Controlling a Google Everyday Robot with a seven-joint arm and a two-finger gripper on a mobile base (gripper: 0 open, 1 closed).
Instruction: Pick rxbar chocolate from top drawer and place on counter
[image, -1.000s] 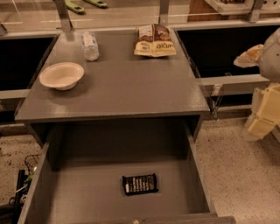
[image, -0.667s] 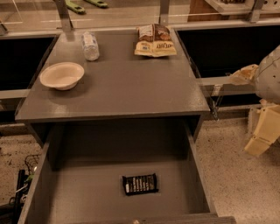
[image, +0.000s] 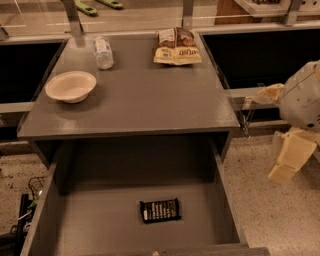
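The rxbar chocolate is a small black wrapper with white lettering. It lies flat on the bottom of the open top drawer, near the front and right of centre. The counter is the dark grey top above the drawer. My gripper hangs at the right edge of the view, beside the counter and above the floor, well away from the bar. Its two cream fingers stand apart and hold nothing.
On the counter stand a white bowl at the left, a clear plastic bottle lying at the back, and a tan-and-brown snack bag at the back right. Black recessed bins flank the counter. Speckled floor lies to the right.
My gripper and arm have moved left, further into view, toward the counter's right side. The bar and the counter items have not moved.
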